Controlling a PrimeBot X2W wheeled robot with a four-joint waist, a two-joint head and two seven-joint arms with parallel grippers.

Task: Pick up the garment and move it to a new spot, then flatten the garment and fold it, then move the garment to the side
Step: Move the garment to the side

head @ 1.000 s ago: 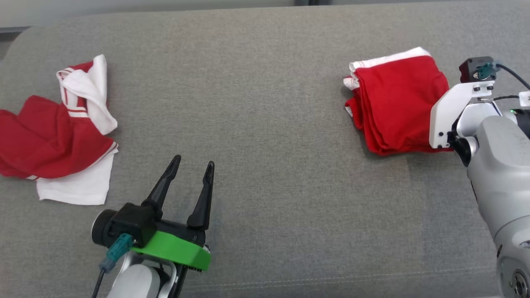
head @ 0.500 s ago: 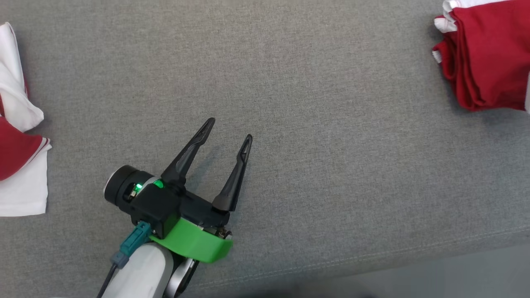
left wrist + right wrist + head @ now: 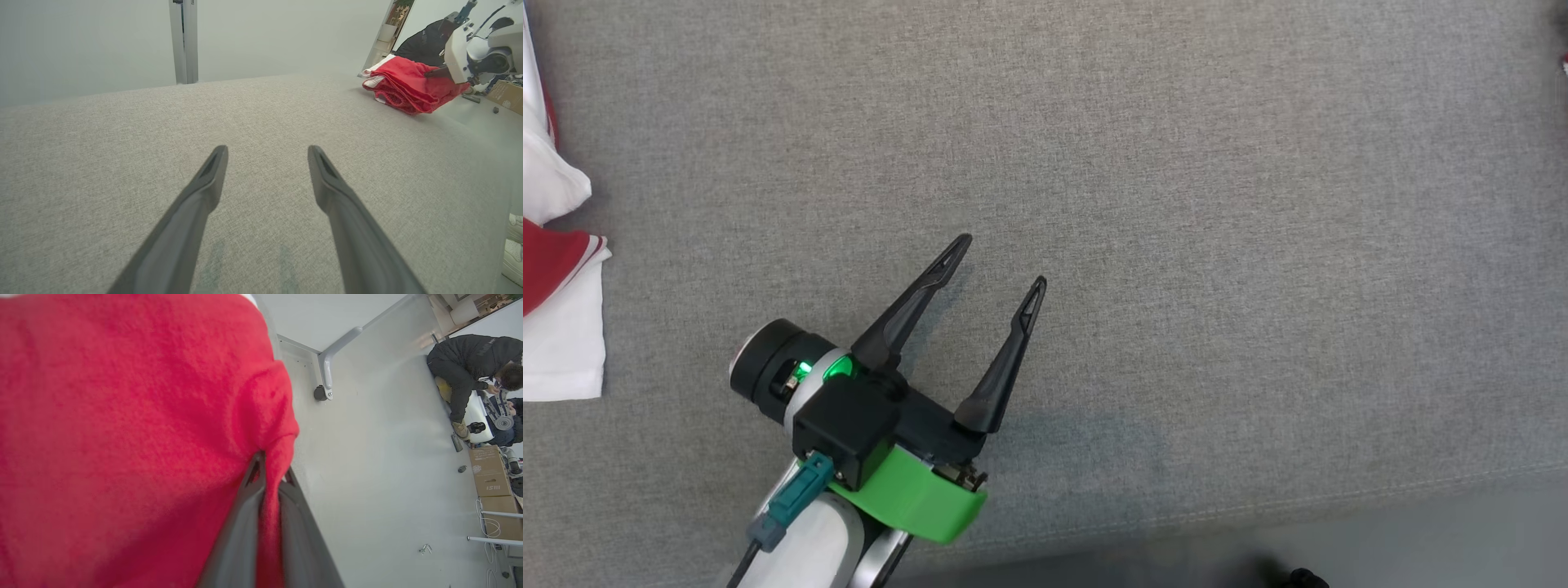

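Left gripper (image 3: pixel 1001 260): released, fingers spread, nothing between them. We had it low over the grey fabric surface (image 3: pixel 1217 204), pointing up and to the right in the head view. We couldn't tell whether it touched the surface. A crumpled red-and-white cloth (image 3: pixel 560 327) lay at that view's left edge, well apart from the gripper.

In the left wrist view, the folded red garment (image 3: pixel 404 87) sat at the far right end of the surface, by its edge, with white trim on its far side.

Right gripper (image 3: pixel 273 465): clenched on a fold of that garment, with red fabric pinched between both fingers in the right wrist view. The garment covered that view's left half. Right of it we saw pale floor (image 3: pixel 367 477), a grey leg with a caster (image 3: pixel 325 375), a person in a dark jacket (image 3: pixel 466 367) crouched low, and cardboard boxes (image 3: pixel 490 473).
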